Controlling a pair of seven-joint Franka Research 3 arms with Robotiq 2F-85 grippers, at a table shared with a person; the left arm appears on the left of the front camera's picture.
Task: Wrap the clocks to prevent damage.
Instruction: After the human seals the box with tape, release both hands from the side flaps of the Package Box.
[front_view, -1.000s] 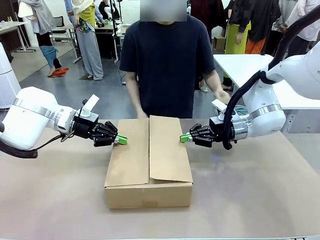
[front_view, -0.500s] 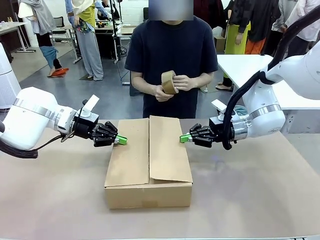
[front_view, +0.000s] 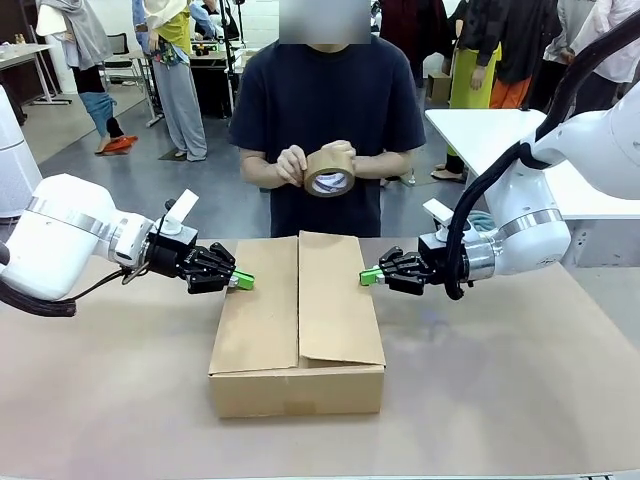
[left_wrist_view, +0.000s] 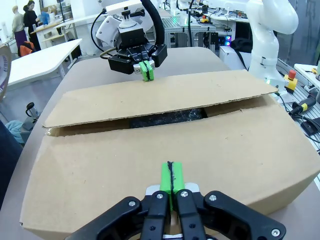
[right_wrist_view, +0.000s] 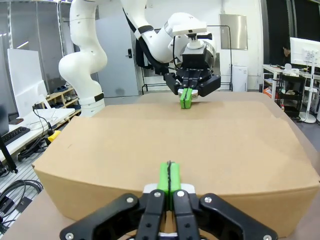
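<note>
I keep both my pincers clenched, and neither one grasps anything. My left pincer (front_view: 243, 281) has its green pads pressed together, and the tip is at the left edge of the top of the cardboard box (front_view: 297, 330). In the left wrist view the tip lies over the near flap, low above the cardboard. If it really touches, I cannot tell. My right pincer (front_view: 368, 277) is clenched in the same way at the right edge of the box top, pointing toward the left one, so the two tips face each other across the box.

The box stands in the middle of the table (front_view: 500, 390), between my two arms, with its flaps folded down. The right flap lies a little higher than the left one, and there is a narrow gap between them. Through this gap the left wrist view shows a dark shiny thing (left_wrist_view: 167, 117) inside, but I cannot say what it is.

The person (front_view: 330, 100) stands at the far side of the table and holds a roll of brown tape (front_view: 329, 172) in front of the chest, well above the far end of the box.
</note>
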